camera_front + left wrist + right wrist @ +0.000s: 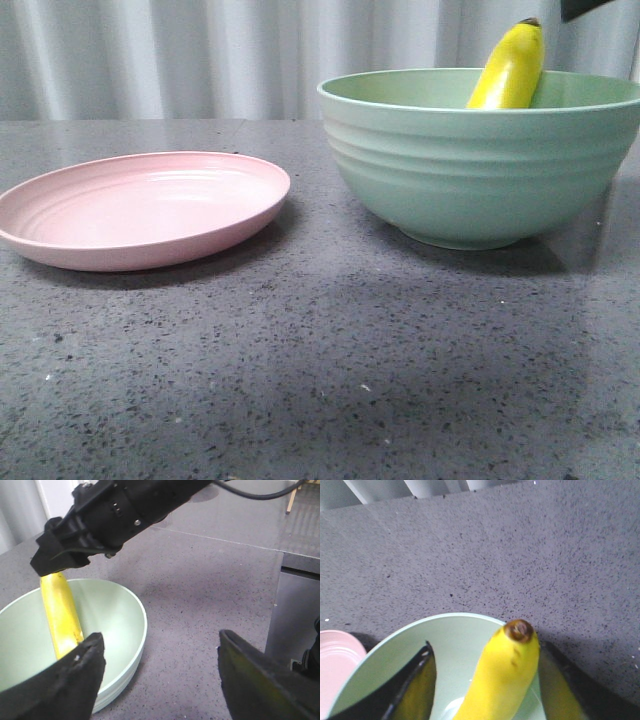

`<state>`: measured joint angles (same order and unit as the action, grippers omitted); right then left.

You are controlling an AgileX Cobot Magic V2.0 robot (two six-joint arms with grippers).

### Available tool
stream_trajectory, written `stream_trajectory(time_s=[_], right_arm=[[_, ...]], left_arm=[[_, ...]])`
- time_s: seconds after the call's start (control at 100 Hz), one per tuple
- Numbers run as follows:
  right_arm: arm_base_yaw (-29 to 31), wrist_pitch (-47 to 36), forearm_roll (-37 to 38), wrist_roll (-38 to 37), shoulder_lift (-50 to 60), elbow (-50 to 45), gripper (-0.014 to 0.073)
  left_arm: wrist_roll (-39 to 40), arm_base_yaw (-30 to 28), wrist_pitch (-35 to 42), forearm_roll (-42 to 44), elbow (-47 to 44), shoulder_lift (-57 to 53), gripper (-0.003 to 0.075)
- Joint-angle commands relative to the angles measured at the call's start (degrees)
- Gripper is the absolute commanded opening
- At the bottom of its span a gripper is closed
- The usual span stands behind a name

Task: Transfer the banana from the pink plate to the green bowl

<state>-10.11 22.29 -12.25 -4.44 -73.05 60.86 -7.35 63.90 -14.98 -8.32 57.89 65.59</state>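
The banana [510, 68] stands tilted in the green bowl [470, 170], its dark tip up and leaning on the far right rim. In the right wrist view the banana [502, 675] rises between my right gripper's [487, 687] spread fingers, with a wide gap to one finger [417, 690] and the other close beside it. The pink plate [140, 208] lies empty at the left, and its edge shows in the right wrist view [335, 660]. My left gripper [160, 675] is open and empty over the bowl's right rim, one finger in front of the bowl and the other over bare table. It sees the banana [62, 615] under the right arm [115, 515].
The grey speckled table [320, 380] runs to a pale curtain [150, 50] at the back. In the left wrist view the table edge and a dark gap [300, 605] lie beyond the bowl. A cable [260, 492] trails from the right arm.
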Motion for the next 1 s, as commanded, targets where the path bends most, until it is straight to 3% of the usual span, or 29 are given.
stream_trajectory(time_s=[0.0,0.18,0.25,0.46,0.63,0.99], right_arm=[[0.22,-0.93,0.74,0.82,3.87,2.01,0.0282],[0.22,4.13,0.74,0.82,9.18,2.01,-0.0071],[0.22,5.51,0.74,0.82,11.25,2.01,-0.0067],[0.11,6.57,0.74,3.15,19.83,-0.46,-0.0067],[0.11,3.41,0.74,5.54,29.04,-7.48,-0.0067],[0.11,-6.42,0.83,7.21,52.11,-26.56,-0.0067]], left_arm=[[0.07,0.36,5.70,-0.09,2.12,-1.42,0.0396],[0.07,0.36,5.87,-0.09,2.12,-1.42,0.0097],[0.07,0.36,5.60,-0.09,2.12,-1.42,-0.0020],[0.07,0.36,5.69,-0.09,1.48,-1.69,-0.0020],[0.07,0.36,10.31,-0.09,-2.07,-4.02,-0.0020],[0.07,0.36,19.54,-0.09,-19.15,-19.89,-0.0020]])
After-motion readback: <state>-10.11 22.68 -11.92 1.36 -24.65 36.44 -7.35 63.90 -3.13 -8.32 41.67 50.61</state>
